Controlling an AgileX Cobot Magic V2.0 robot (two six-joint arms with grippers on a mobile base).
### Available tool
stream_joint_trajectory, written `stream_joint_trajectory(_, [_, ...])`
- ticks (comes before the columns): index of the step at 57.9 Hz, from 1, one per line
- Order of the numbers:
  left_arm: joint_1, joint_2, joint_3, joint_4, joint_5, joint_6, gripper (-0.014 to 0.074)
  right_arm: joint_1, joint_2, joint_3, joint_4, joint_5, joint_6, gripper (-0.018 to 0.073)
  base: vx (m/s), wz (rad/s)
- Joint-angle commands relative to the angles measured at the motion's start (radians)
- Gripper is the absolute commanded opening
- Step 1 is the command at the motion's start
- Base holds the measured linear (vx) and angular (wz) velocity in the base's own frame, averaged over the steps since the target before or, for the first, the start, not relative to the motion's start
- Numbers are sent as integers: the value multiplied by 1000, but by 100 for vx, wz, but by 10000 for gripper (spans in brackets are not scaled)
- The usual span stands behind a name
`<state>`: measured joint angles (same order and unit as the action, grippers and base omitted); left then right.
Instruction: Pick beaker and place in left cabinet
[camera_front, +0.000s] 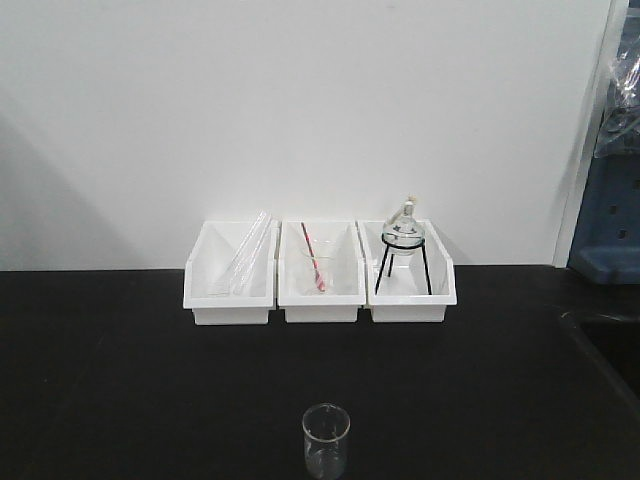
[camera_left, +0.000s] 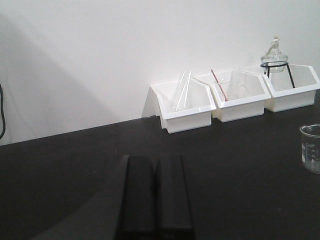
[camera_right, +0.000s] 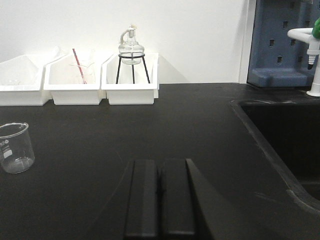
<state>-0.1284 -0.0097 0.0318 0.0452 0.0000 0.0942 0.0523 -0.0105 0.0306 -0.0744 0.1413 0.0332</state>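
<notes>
A small clear beaker (camera_front: 326, 440) stands upright and alone on the black desk (camera_front: 120, 380), well in front of three white bins (camera_front: 320, 312) lined up along the far edge. The left tool (camera_left: 155, 162) and right tool (camera_right: 160, 165) are both closed, fingers pressed together and holding nothing. The beaker sits between them, touched by neither.

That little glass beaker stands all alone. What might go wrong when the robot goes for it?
The left gripper and right gripper both look shut; approaching like that might knock the beaker over instead of grasping it. It is smooth clear glass, so it may slip or crack if squeezed badly. If tipped, it could roll across the black counter toward the sink.
</notes>
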Motion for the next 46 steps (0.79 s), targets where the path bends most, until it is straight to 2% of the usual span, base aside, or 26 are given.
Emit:
stream_joint_trajectory(1, [-1, -19, 16, -3, -75, -3, 1, -1, -15, 6, -8, -80, -9, -9, 0, 0])
stream_joint_trajectory(46, [-1, -19, 16, -3, -75, -3, 1, -1, -15, 6, -8, -80, -9, -9, 0, 0])
